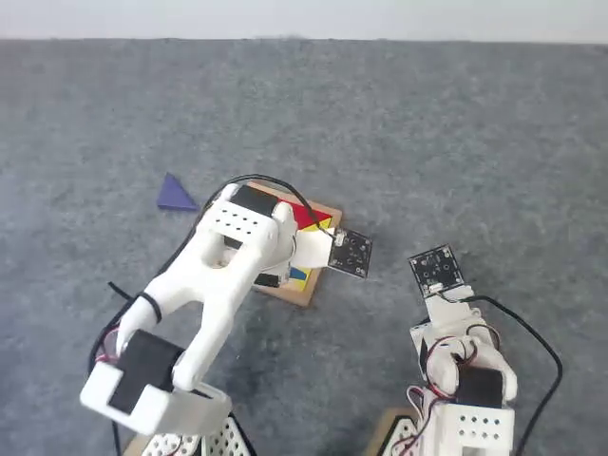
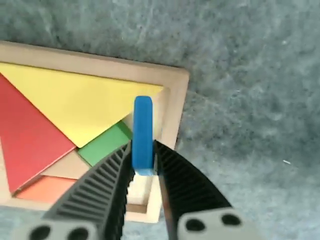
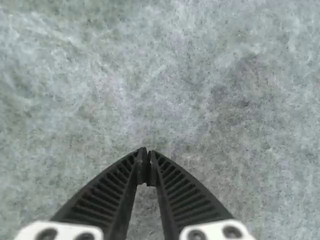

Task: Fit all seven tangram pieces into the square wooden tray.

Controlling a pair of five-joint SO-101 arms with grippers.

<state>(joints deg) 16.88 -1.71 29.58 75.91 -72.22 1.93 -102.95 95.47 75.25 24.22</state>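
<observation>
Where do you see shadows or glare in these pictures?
High view: even light, only faint soft shadows beside the tray. Left wrist view: no glare on the yellow piece or the blue piece. Right wrist view: the grey mat evenly lit.

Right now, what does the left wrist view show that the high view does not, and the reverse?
Left wrist view, not the high view: the left end effector shut on a blue piece held on edge over the tray's empty gap, plus a green piece and an orange piece in the tray. High view, not the left wrist view: a purple triangle on the carpet, apart from the tray, and the right arm. Both: the tray, the red triangle in it, the grey carpet.
</observation>
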